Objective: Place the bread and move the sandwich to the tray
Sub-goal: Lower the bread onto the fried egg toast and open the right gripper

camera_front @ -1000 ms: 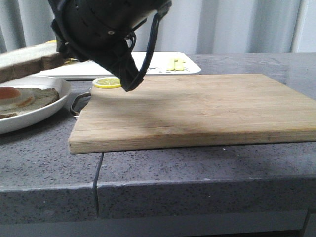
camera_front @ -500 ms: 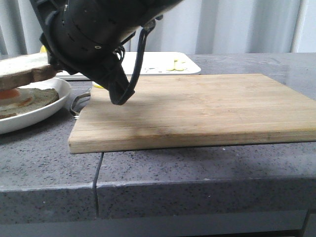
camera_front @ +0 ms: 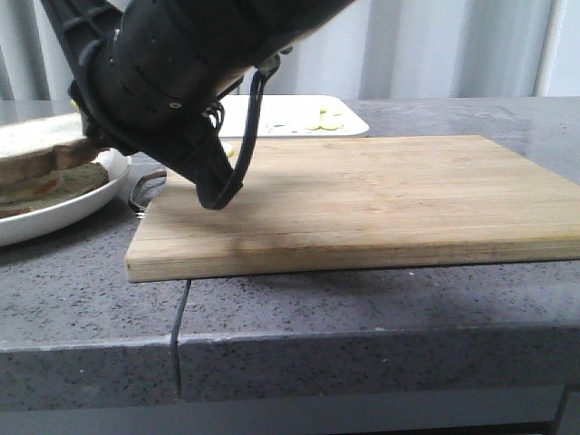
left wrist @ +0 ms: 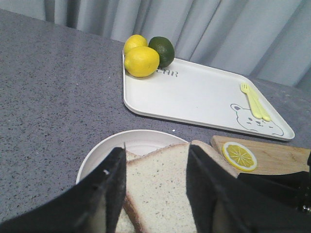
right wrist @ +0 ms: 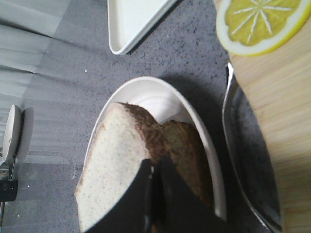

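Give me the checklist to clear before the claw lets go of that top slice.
1. Bread is over the plate and covers the lower slice: ok.
2. Bread sits flat on the lower slice: cannot tell; it looks tilted in the front view.
3. Right claw has a firm hold: ok, it is shut on the bread's edge.
4. Left claw is ready: ok, its fingers are part open above the plate.
5. Tray has room for the sandwich: ok; only the lemons and lime sit at one corner and a fork at another.
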Tool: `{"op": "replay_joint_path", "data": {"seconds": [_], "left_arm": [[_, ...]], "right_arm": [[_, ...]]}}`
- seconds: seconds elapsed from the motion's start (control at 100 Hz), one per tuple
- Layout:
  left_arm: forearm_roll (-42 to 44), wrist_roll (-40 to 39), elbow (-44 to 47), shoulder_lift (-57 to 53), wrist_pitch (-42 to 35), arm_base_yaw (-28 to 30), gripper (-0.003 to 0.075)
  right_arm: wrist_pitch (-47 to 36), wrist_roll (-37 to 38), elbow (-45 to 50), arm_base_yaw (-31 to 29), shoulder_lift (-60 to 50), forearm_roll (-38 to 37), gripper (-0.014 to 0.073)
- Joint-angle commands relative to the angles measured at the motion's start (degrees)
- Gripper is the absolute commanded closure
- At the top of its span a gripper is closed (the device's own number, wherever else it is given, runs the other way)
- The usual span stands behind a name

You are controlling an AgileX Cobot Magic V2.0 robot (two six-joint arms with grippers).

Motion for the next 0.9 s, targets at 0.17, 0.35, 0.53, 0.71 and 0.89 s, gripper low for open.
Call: {"op": "replay_joint_path", "data": {"seconds": [0.17,0.35,0.53,0.71,0.89], "left_arm": [[-1.0,-0.4,-2.1,0.6,-4.2,0.1,0.0446],[-1.0,-0.4,-2.1,0.6,-4.2,0.1,0.0446],[-1.0,-0.4,-2.1,0.6,-4.2,0.1,0.0446],[-1.0,-0.4,-2.1,0.6,-4.2,0.1,0.0446],[-1.0,-0.4,-2.1,0.6,-4.2,0.1,0.0446]], "right_arm": [[-1.7,-0.2,-2.1,0.0,-2.5,-1.5,0.0625],[-1.7,-0.2,-2.1,0.0,-2.5,-2.7,0.0442],[-2.4,-0.2,-2.1,0.0,-2.5,-2.7,0.0390],[-4.1,-0.2,-2.1,0.0,-2.6,-4.1,0.0390],[-6.8,-0.2,-2.1,0.0,-5.0,-8.5,0.0390]]}}
